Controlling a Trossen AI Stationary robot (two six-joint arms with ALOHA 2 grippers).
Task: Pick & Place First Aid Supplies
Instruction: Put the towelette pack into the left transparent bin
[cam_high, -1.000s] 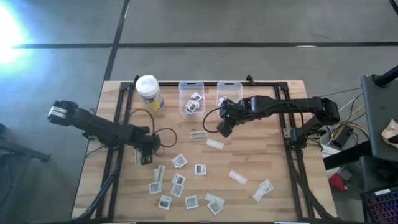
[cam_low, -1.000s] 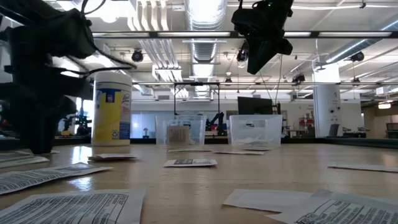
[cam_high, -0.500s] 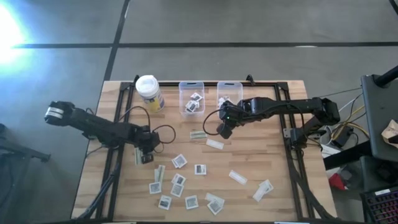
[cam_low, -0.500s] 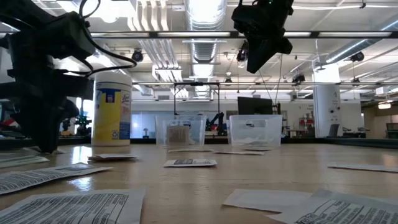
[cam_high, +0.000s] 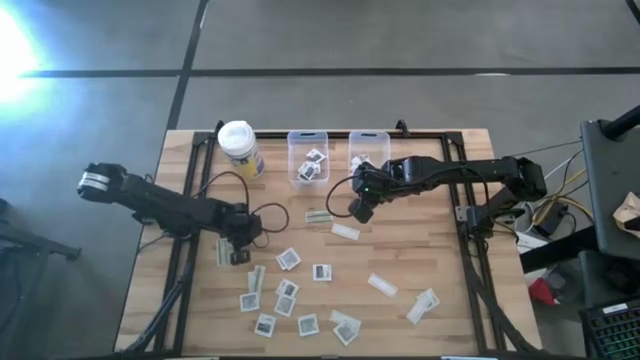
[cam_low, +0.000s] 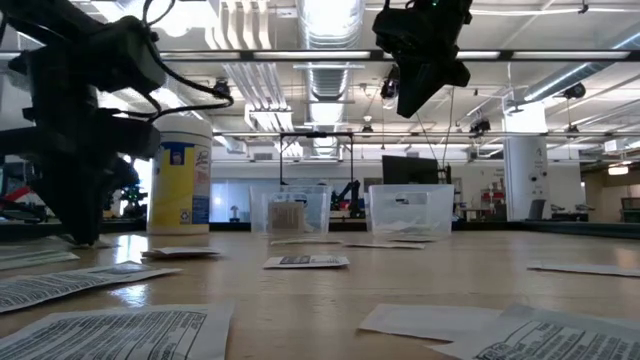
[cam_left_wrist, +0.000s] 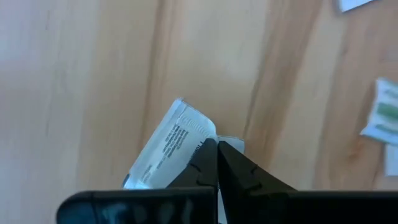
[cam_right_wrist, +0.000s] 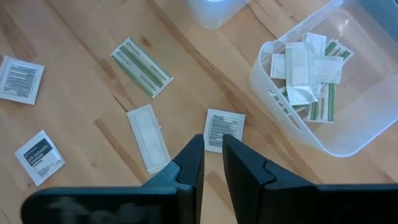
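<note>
Several small white packets lie flat on the wooden table's near half, some square with dark print, some narrow strips. At the left-middle my left gripper points down at the tabletop and is shut on one printed white packet. My right gripper hangs high above the table in front of the bins, also seen in the low view. Its fingers stand a narrow gap apart with nothing between them. A square packet lies on the table below them. My left gripper pinches the packet by one edge between its two fingertips. The fingers come steeply from above, pointing down. The rest of the packet sticks out beyond the tips, tilted. Whether it is clear of the table I cannot tell.
A yellow container with a white lid stands at the far left. Two clear bins at the far middle hold a few packets. A greenish strip lies in front of them. A black frame runs along the table's sides.
My left gripper has shut on the white packet and shifted a little toward the table's right edge. My right gripper has kept still.
</note>
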